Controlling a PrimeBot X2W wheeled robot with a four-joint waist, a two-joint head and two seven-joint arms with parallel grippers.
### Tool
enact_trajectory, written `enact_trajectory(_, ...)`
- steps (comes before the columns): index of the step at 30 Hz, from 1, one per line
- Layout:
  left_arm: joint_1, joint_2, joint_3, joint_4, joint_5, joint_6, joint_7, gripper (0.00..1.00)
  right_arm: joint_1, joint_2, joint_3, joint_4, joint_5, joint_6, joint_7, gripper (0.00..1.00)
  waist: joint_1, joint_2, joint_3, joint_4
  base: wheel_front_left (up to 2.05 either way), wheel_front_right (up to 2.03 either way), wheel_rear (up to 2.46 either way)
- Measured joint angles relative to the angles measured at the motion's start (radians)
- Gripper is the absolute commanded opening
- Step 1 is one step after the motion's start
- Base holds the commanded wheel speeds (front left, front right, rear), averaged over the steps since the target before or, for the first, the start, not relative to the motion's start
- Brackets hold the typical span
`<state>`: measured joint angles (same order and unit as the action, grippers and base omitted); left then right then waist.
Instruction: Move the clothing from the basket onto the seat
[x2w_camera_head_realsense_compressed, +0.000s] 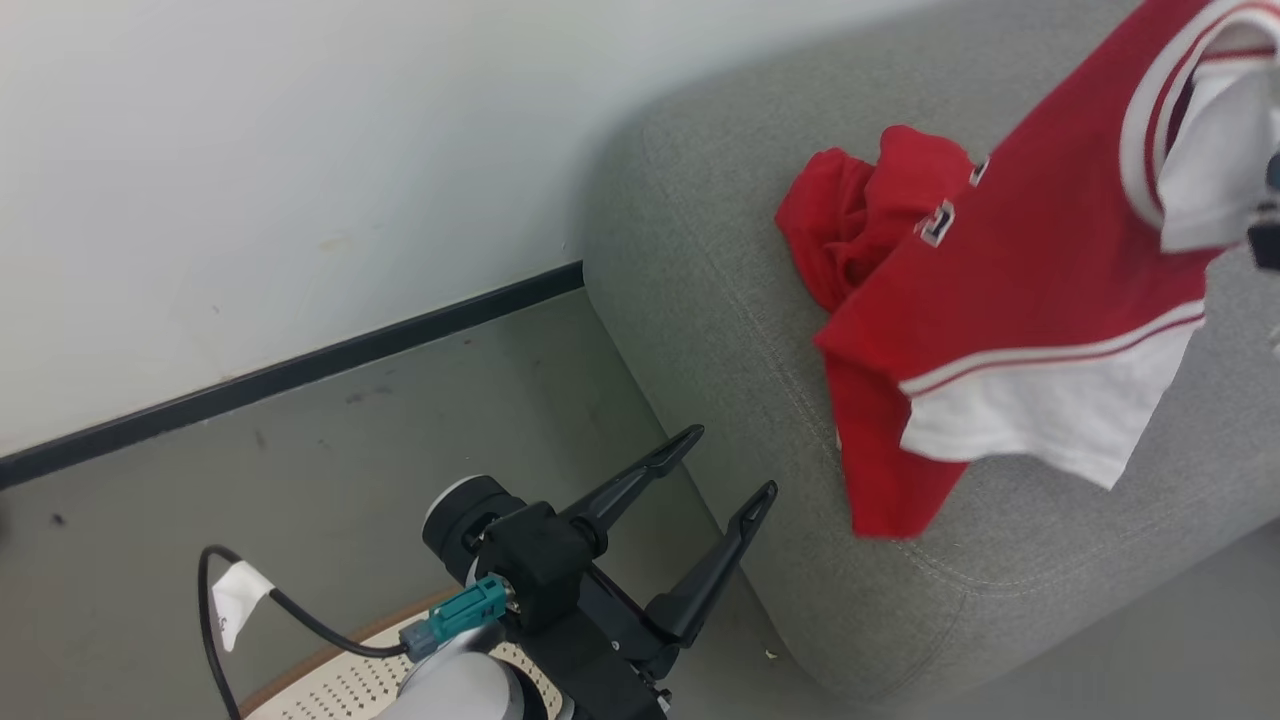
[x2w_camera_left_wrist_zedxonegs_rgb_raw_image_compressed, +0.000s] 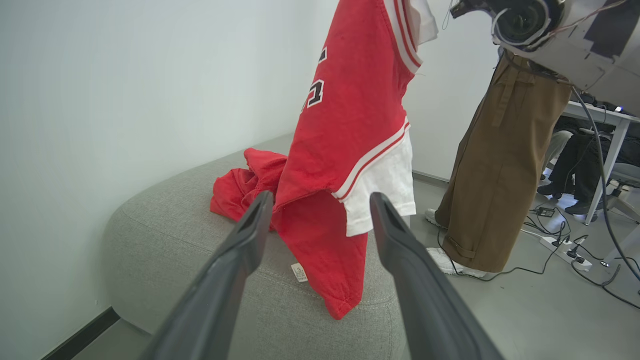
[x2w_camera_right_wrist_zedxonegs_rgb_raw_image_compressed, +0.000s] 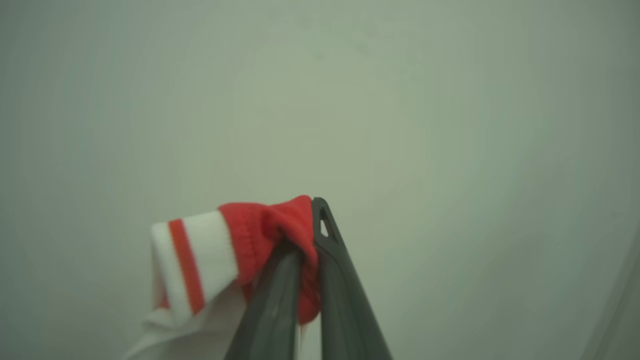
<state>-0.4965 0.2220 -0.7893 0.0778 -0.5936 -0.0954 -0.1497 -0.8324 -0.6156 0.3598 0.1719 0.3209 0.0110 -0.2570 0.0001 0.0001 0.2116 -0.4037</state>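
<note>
One grey seat (x2w_camera_head_realsense_compressed: 700, 300) takes up the right half of the head view, its rounded corner near a pale wall (x2w_camera_head_realsense_compressed: 250, 150) with a black skirting strip. Two red garments are on or above it. The larger, a jersey (x2w_camera_head_realsense_compressed: 1030, 260) with white panels, stripes and black-and-white lettering, hangs from the upper right of the frame, and its lower red hem hangs free over the seat's front edge. The smaller, a crumpled garment (x2w_camera_head_realsense_compressed: 850, 220), lies bunched on the cushion just behind the jersey and touches it. One basket (x2w_camera_head_realsense_compressed: 345, 688) shows part of its perforated cream wall and brown rim at the bottom left, on the floor beside the seat.

In the left wrist view one person in brown trousers (x2w_camera_left_wrist_zedxonegs_rgb_raw_image_compressed: 500, 175) and white shoes stands at the right, beyond the seat, with cables trailing across the floor.

The left arm rises from the bottom edge of the head view above the basket. The left claw (x2w_camera_head_realsense_compressed: 732, 460) has its two dark fingers spread wide, pointing to the upper right at the seat's corner and holding nothing. In the right wrist view the right claw (x2w_camera_right_wrist_zedxonegs_rgb_raw_image_compressed: 307, 235) is pinched tight on the jersey's striped red-and-white trim, lifted against the bare wall.
</note>
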Motion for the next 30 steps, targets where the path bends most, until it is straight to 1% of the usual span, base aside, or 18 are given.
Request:
enact_trajectory(5, -0.015, 0.010, 0.005, -0.022, 0.009, 0.007, 0.011, 1.00, -0.192, 0.011, -0.033, 0.098, 0.009, 0.024, 0.001, 0.00, 0.0001, 0.0000, 0.034, 0.031, 0.00, 0.00, 0.00)
enact_trajectory(8, -0.032, 0.013, 0.006, -0.034, 0.026, 0.008, 0.017, 1.00, -0.280, 0.004, -0.059, 0.160, 0.011, 0.029, 0.001, 0.00, 0.0001, 0.0000, 0.056, 0.050, 0.00, 0.00, 0.00)
enact_trajectory(13, -0.056, 0.024, 0.013, -0.063, 0.034, 0.014, 0.029, 1.00, -0.381, -0.022, -0.082, 0.255, 0.013, 0.035, 0.006, 0.00, -0.0001, 0.0000, 0.097, 0.079, 0.00, 0.00, 0.00)
enact_trajectory(17, -0.074, 0.029, 0.014, -0.082, 0.042, 0.016, 0.043, 1.00, -0.432, -0.051, -0.093, 0.331, 0.003, 0.038, 0.012, 0.00, 0.0000, 0.0000, 0.131, 0.098, 0.00, 0.00, 0.00)
enact_trajectory(22, -0.101, 0.029, 0.014, -0.098, 0.049, 0.016, 0.059, 1.00, -0.489, -0.069, -0.090, 0.443, -0.011, 0.045, 0.018, 0.00, 0.0000, 0.0001, 0.174, 0.117, 0.00, 0.00, 0.00)
enact_trajectory(24, -0.112, 0.030, 0.013, -0.102, 0.050, 0.016, 0.063, 1.00, -0.501, -0.066, -0.080, 0.475, -0.014, 0.051, 0.018, 0.00, 0.0000, 0.0000, 0.190, 0.125, 0.00, 0.00, 0.00)
enact_trajectory(30, -0.133, 0.030, 0.006, -0.110, 0.054, 0.016, 0.083, 1.00, -0.511, -0.045, -0.057, 0.579, -0.028, 0.049, 0.018, 0.00, 0.0000, 0.0001, 0.232, 0.148, 0.00, 0.00, 0.00)
